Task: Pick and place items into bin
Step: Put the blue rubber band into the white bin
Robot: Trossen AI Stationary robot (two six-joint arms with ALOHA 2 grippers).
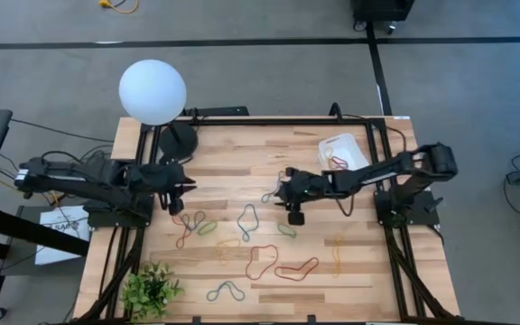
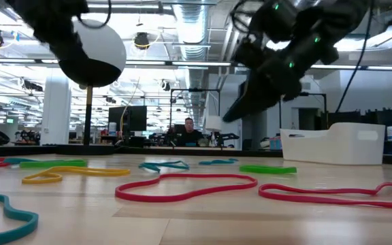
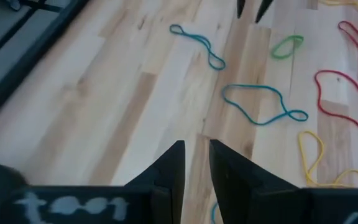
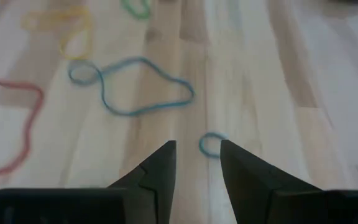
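A blue band lies nearest my low camera, among a dozen or so still strewn over the table (image 1: pixel 233 162), while the bin (image 1: pixel 345 152) at its far right corner holds only a few, so I judge most work remains. My right end effector (image 4: pixel 197 163) hovers spread over a blue band (image 4: pixel 211 144), empty. My left end effector (image 3: pixel 196 163) waits empty, slightly parted, near the left edge.

bin (image 1: pixel 346 149) white | table (image 1: pixel 242 144) pale wood | lamp (image 1: pixel 153 91) white

Two black jointed arms (image 1: pixel 97 181) (green lights, tapered fingers (image 4: pixel 156 171)).
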